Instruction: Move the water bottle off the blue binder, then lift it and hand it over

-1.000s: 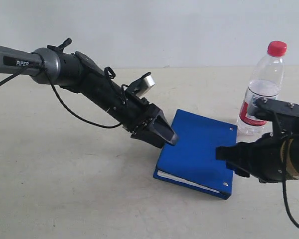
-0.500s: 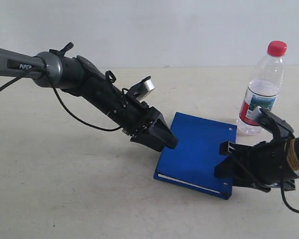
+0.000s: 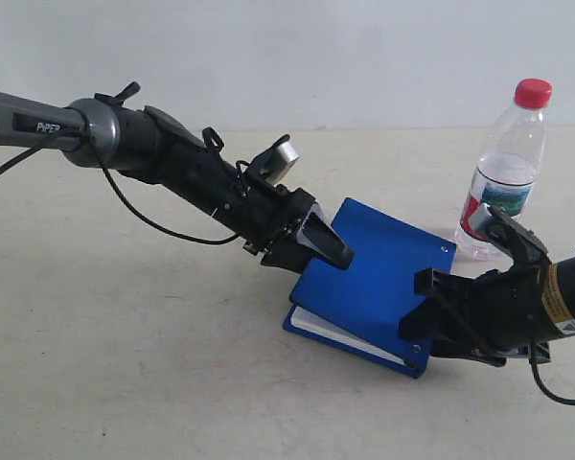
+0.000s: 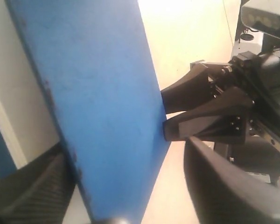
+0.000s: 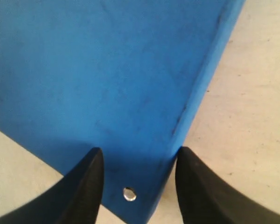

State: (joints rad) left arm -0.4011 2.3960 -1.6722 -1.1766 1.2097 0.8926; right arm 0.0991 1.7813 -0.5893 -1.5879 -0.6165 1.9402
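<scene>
Exterior view: one water bottle [image 3: 503, 177], one blue binder [image 3: 369, 287], left gripper [image 3: 340, 257] and right gripper [image 3: 414, 307] both spread astride it.

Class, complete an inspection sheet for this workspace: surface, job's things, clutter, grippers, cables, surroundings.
Surface: pale table.
Job's things: water bottle upright on the table, off the blue binder; binder tilted, white pages showing.
Clutter: nothing seen.
Grippers: left gripper at the binder's raised edge, fingers either side of the cover, grip unclear; right gripper open at its near corner.
Cables: black cable loops beneath the left arm.
Surroundings: plain pale wall.
</scene>
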